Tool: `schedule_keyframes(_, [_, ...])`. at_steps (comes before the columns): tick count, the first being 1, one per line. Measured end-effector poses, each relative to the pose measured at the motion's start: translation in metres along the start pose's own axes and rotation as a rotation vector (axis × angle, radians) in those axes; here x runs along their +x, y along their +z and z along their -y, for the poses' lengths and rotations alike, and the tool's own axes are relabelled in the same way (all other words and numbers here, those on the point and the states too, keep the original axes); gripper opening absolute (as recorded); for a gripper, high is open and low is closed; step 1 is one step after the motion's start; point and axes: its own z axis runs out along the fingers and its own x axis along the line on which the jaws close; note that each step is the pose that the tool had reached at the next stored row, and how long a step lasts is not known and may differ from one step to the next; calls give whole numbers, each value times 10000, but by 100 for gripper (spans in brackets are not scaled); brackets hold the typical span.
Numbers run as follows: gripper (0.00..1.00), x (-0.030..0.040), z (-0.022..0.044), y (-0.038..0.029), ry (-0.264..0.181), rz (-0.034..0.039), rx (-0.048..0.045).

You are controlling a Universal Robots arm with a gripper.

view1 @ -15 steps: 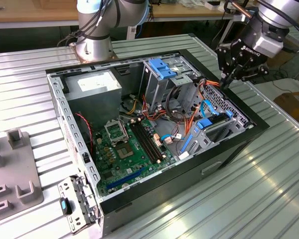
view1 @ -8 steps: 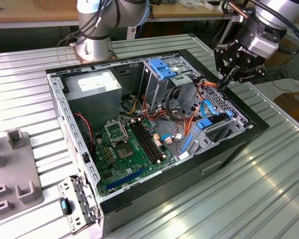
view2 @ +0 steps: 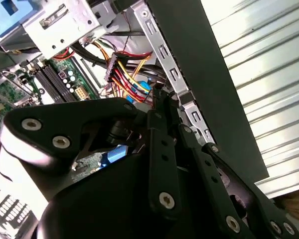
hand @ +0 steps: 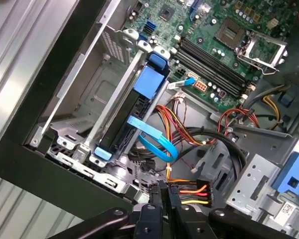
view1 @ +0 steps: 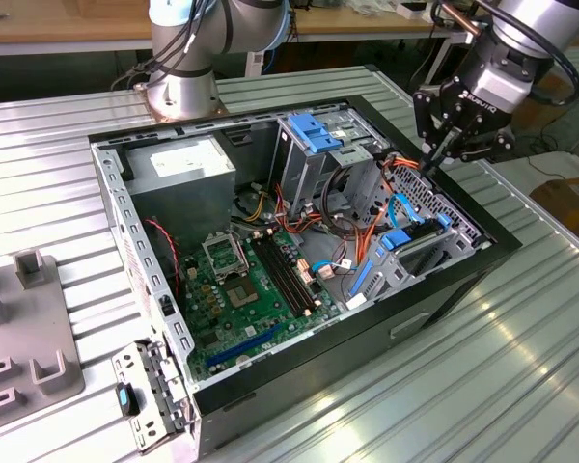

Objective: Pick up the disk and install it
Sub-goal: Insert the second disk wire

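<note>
Closest to us in the first wrist view is the gripper (hand: pixel 165 188), its black fingers drawn narrowly together with nothing between them. It hangs just above red, yellow and orange power wires (hand: pixel 189 189) at the open computer case's (view1: pixel 289 371) edge on the exterior view's right. We find the disk (hand: pixel 125 123) standing on edge in the drive bay along that edge, framed by blue carrier rails. The power-supply box (view1: pixel 179 169) in the case's far corner carries a white label we cannot read.
</note>
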Motion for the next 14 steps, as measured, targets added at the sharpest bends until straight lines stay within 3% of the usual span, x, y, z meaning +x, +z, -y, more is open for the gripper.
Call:
schedule_keyframes(10, [17, 1, -1, 11, 1883, -96, 121])
schedule_keyframes(14, [17, 2, -2, 27, 2658, -178, 151])
